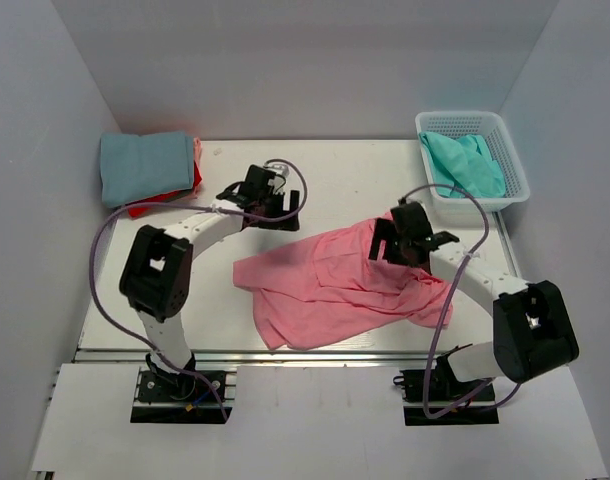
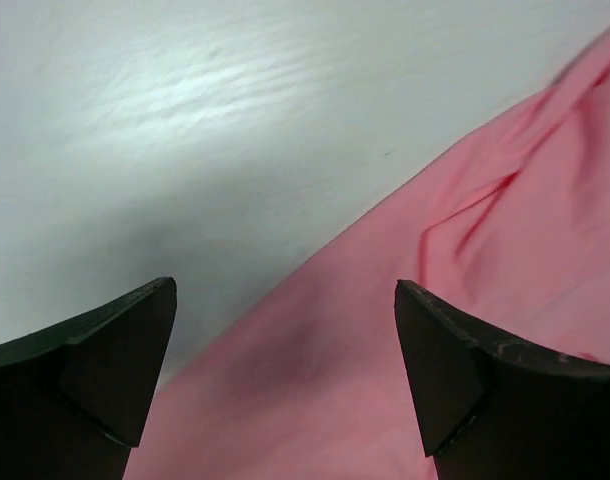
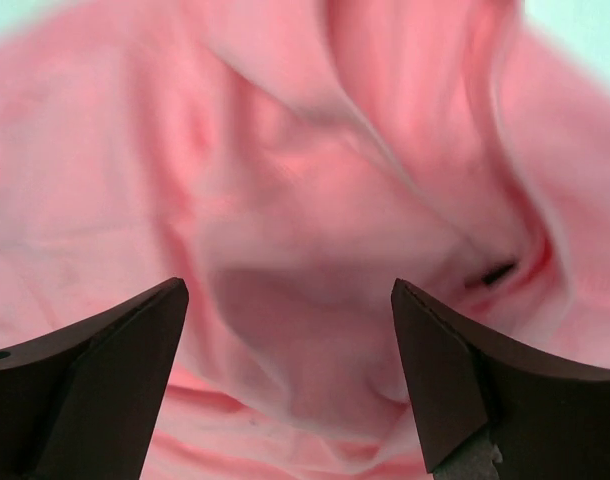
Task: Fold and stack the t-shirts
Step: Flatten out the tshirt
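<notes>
A salmon pink t-shirt [image 1: 330, 285] lies crumpled in the middle of the table. My left gripper [image 1: 268, 196] hovers open just beyond its far left edge; in the left wrist view the pink cloth [image 2: 405, 330] fills the lower right under the spread fingers [image 2: 440, 370]. My right gripper [image 1: 403, 238] hangs open over the shirt's raised far right part; its wrist view shows bunched pink folds [image 3: 315, 250] between the wide fingertips [image 3: 435, 370], nothing pinched. A folded dusty blue t-shirt [image 1: 145, 165] lies on a red one [image 1: 150, 205] at the far left. A turquoise t-shirt [image 1: 467, 163] sits in the basket.
The white lattice basket [image 1: 515, 160] stands at the far right corner. White walls close in the table on the left, back and right. Purple cables loop from both arms above the tabletop [image 1: 325, 170].
</notes>
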Motion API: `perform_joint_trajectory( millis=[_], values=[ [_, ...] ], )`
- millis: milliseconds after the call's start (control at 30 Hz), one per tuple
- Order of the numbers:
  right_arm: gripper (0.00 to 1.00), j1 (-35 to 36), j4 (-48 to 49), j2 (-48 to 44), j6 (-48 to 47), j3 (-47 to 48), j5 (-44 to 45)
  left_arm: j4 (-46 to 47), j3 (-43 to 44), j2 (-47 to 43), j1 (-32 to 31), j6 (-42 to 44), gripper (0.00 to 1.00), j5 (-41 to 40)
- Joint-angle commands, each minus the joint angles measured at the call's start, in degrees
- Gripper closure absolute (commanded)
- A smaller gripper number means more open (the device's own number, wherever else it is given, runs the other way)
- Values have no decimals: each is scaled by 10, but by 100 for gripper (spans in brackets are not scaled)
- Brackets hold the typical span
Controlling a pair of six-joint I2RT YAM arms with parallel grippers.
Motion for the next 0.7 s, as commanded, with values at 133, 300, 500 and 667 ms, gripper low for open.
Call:
perform_joint_trajectory(
  millis=[133, 300, 500, 667],
  values=[
    [10, 85, 5, 51, -178, 130, 14, -151, -160, -198, 51, -132, 0, -182],
    [10, 150, 33, 122, -217, 182, 16, -158, -262, -234, 111, -190, 0, -152],
    [18, 195, 10, 213, -227, 266, 29, -52, -316, -237, 157, -184, 4, -41],
    [25, 223, 8, 260, -240, 295, 60, -2, -329, -199, 170, -167, 22, 49]
  ],
)
